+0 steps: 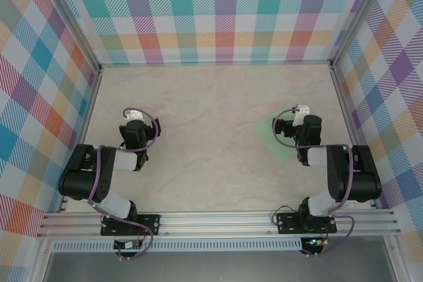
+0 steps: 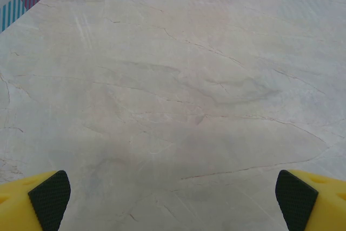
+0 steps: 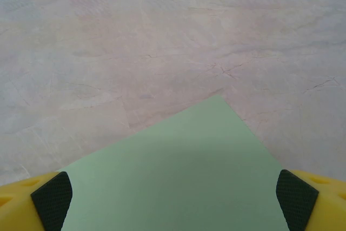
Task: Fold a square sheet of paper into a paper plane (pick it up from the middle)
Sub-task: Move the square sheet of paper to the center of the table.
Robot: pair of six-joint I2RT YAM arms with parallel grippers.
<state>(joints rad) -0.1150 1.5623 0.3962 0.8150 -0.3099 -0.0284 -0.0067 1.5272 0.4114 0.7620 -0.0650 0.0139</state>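
Marble tabletop (image 1: 211,97) bears a flat, pale-green sheet (image 3: 178,177).

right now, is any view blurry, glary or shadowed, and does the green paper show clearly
Top external: even, sharp, no glare; the green paper is partly covered by the right arm. Left wrist: the table looks slightly soft, with a faint shadow near the bottom. Right wrist: the paper's far corner is crisp, its near part dimmer in shadow.
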